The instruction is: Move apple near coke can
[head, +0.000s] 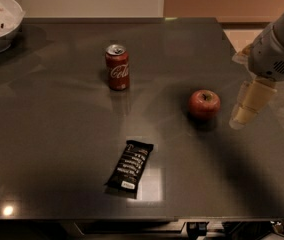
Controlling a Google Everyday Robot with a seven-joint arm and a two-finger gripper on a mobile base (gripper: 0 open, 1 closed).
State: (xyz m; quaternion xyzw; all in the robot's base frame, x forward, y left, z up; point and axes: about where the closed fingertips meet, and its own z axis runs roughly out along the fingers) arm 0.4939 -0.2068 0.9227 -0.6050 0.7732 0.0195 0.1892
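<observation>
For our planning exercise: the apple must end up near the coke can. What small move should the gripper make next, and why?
Probably ease the gripper across until it is over the apple. It hangs beside the apple without touching it, and the coke can stands upright well away on the apple's far side, so grasping comes first.
</observation>
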